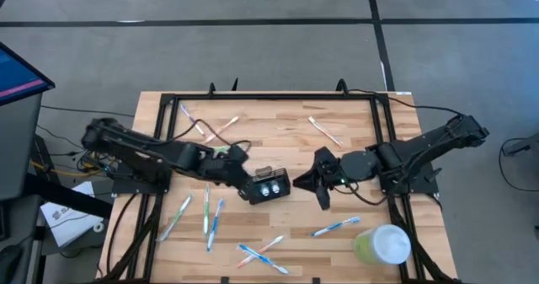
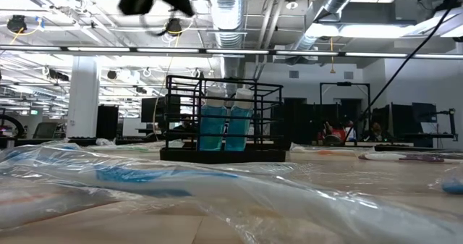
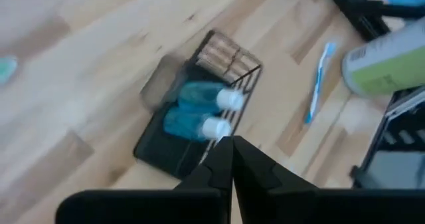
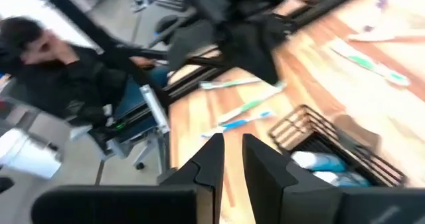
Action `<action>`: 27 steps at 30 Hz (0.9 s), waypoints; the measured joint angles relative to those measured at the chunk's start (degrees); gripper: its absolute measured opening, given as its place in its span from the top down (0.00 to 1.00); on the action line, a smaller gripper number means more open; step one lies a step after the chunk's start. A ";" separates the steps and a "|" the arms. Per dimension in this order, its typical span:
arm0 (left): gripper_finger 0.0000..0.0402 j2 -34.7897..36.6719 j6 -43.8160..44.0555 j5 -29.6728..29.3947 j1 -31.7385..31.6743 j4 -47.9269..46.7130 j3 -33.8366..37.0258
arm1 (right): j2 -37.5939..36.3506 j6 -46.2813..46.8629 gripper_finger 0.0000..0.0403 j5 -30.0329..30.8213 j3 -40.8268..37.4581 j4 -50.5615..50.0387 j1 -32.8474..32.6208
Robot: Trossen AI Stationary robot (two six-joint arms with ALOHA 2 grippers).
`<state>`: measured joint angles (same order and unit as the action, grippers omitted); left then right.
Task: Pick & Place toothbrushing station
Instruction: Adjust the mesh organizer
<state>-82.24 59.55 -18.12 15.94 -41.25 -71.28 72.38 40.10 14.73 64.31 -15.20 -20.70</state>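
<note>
The wooden surface [image 1: 278,141] is ringed by a black frame along its edges, with bare wood open across the far middle. The toothbrushing station [image 1: 268,185], a black wire rack holding two blue bottles, sits near the surface's centre, well clear of every edge. A pale green cup [image 1: 381,244] stands at the near right corner. Toothbrushes [image 1: 210,221] lie scattered near the left and near edges. The left pincer [image 1: 245,179] hangs just left of the station, its fingers [image 3: 229,159] pressed together and empty. The right pincer [image 1: 318,181] hovers right of it, slightly parted, holding nothing.
</note>
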 joint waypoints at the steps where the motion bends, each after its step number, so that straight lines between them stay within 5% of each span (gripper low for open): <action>1: 1.00 1.74 1.73 -0.02 0.25 1.83 2.66 | 0.00 0.57 0.89 -0.05 0.00 -0.67 0.64; 9: 1.00 8.51 13.06 -0.55 3.36 5.70 16.78 | 0.00 -0.27 0.99 -1.41 0.00 -2.55 5.30; 14: 1.00 8.88 16.43 -0.54 3.83 6.35 19.74 | 0.82 -4.33 1.00 -7.14 0.01 -2.77 9.11; 23: 1.00 8.64 21.18 1.03 2.60 9.55 23.78 | 1.99 -12.40 1.00 -7.40 -0.55 -6.21 14.79; 27: 1.00 8.61 24.81 2.91 2.62 9.58 25.22 | 1.49 -13.12 1.00 -13.44 -6.99 -1.03 20.06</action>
<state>-73.63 84.37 -15.21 18.57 -31.67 -46.06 73.87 26.98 1.29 57.33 -16.23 -0.64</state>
